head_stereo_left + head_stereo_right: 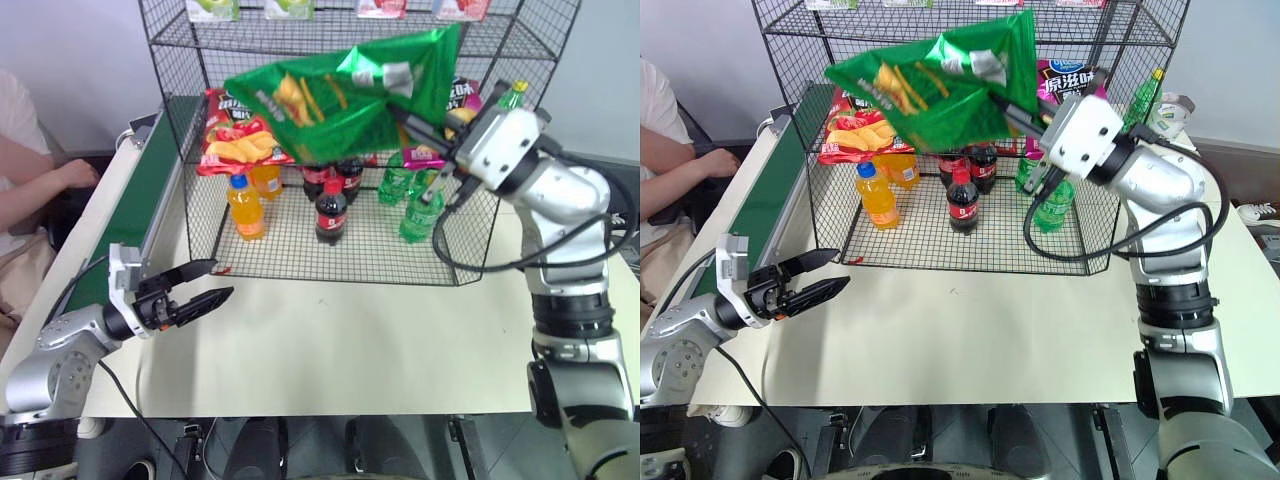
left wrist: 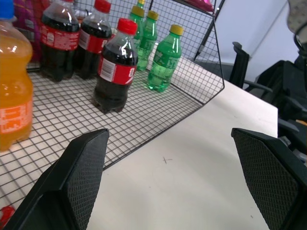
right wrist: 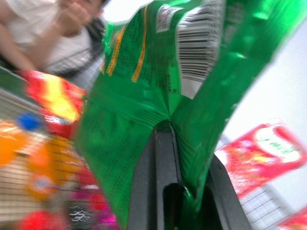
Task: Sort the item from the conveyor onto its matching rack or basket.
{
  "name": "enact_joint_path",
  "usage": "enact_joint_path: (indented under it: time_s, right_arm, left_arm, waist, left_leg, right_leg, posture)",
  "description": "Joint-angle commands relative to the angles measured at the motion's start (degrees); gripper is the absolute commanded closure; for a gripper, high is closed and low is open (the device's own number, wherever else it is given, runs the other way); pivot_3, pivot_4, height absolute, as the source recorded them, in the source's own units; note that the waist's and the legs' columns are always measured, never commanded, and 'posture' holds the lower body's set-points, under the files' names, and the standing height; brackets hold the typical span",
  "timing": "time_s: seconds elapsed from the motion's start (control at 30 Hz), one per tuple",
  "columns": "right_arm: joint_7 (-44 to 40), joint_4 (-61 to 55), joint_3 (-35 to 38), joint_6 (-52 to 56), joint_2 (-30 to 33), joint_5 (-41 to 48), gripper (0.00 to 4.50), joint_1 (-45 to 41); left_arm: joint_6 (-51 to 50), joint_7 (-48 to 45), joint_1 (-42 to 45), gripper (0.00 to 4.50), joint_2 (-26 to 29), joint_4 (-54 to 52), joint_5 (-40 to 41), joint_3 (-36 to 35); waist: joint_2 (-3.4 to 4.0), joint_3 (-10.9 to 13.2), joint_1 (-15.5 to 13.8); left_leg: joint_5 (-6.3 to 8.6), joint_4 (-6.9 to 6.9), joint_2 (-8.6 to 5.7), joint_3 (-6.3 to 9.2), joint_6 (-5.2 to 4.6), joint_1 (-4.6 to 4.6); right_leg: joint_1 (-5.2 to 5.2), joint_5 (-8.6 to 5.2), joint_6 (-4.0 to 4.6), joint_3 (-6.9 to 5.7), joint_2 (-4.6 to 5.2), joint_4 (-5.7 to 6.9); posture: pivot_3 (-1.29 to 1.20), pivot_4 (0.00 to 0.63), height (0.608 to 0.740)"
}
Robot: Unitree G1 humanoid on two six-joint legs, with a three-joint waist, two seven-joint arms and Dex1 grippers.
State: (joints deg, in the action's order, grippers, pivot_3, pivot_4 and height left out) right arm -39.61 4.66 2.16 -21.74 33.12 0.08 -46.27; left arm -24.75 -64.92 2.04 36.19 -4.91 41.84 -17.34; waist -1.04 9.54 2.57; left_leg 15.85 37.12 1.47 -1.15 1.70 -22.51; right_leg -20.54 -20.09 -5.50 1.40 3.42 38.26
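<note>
While my right hand [image 1: 1012, 108] pinches the glossy green chip bag [image 1: 940, 85] before the black wire rack [image 1: 1140, 60], my left hand [image 1: 200, 285] gapes empty over bare white tabletop [image 1: 380, 340].

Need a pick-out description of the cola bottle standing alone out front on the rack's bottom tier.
Start at the black wire rack at the table's far side and look at its bottom tier. Between the orange soda bottles and the green soda bottles stands a cola bottle: dark drink, red cap, red label. It stands nearer the front edge than the other colas.
</note>
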Motion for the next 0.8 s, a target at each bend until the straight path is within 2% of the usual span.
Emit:
enact_joint_path:
  time_s: [0.03,0.13,0.23,0.3,0.37,0.47,0.67,0.8]
  right_arm:
    - [2.84,4.73,0.01,-8.16,1.98,-4.12,4.50,-2.26]
    - [6.99,8.61,-0.12,-12.53,2.98,-8.32,4.50,-2.75]
    - [13.49,11.42,-5.18,-20.60,5.56,-23.09,4.50,-0.71]
    - [19.63,13.26,-8.13,-21.37,7.25,-33.08,4.50,-0.66]
    - [25.09,14.74,-9.12,-21.55,8.40,-38.59,4.50,-1.48]
    - [29.62,15.28,-9.92,-22.65,9.61,-41.63,4.50,-2.17]
    - [32.33,14.67,-10.54,-19.18,9.96,-43.63,4.50,-0.77]
    - [31.34,13.11,-10.61,-14.39,8.46,-42.94,4.50,-0.28]
  left_arm:
    - [0.08,0.73,-0.42,0.14,0.43,-2.68,0.82,-1.13]
    - [-0.48,1.12,-1.00,0.14,0.45,-3.25,1.42,-1.54]
    - [-0.22,1.78,-1.43,0.14,0.09,-4.04,1.33,-1.47]
    - [-0.23,2.34,-1.49,0.14,-0.31,-4.59,1.41,-1.28]
    - [-0.30,2.77,-1.56,0.14,-0.68,-5.24,1.38,-0.99]
    - [-0.59,3.32,-1.74,0.14,-0.89,-5.97,1.54,-1.05]
    - [-1.12,4.50,-2.33,0.14,-1.17,-6.66,2.36,-1.50]
    - [-0.85,5.24,-2.49,0.14,-1.51,-6.98,2.44,-1.31]
  waist:
    - [0.00,0.00,-0.01]
    - [0.00,0.00,-0.04]
    - [0.00,0.00,-0.01]
    - [0.01,0.00,0.02]
    - [0.01,0.00,0.04]
    - [0.03,0.02,-0.02]
    - [0.02,0.02,0.05]
    - [0.02,0.02,0.00]
  left_leg:
    - [0.00,0.00,0.01,0.00,0.00,0.00]
    - [0.00,-0.01,0.00,-0.01,0.00,-0.01]
    - [0.00,0.00,0.00,-0.03,0.00,-0.01]
    - [-0.01,0.00,0.01,-0.03,0.01,0.00]
    - [-0.03,0.02,0.01,-0.06,0.05,0.00]
    - [-0.08,0.03,0.00,-0.08,0.13,-0.01]
    - [-0.10,0.02,0.02,-0.08,0.16,-0.01]
    - [-0.10,0.03,0.02,-0.07,0.16,-0.01]
  right_leg:
    - [0.00,0.00,0.00,0.00,0.00,0.00]
    - [0.01,0.00,0.00,0.00,0.00,-0.03]
    - [-0.01,0.00,0.00,0.01,0.00,-0.02]
    - [-0.01,0.00,0.00,0.02,-0.01,0.00]
    - [-0.05,0.00,0.00,0.05,-0.02,0.07]
    - [-0.09,0.00,0.00,0.07,-0.02,0.13]
    - [-0.09,0.00,0.00,0.08,-0.06,0.13]
    - [-0.08,0.00,0.00,0.07,-0.06,0.16]
  posture:
    - [0.00,0.150,0.739]
    - [0.00,0.150,0.739]
    - [0.00,0.150,0.739]
    - [0.00,0.150,0.739]
    - [0.00,0.150,0.739]
    - [0.00,0.150,0.739]
    - [0.00,0.150,0.739]
    - [0.00,0.150,0.739]
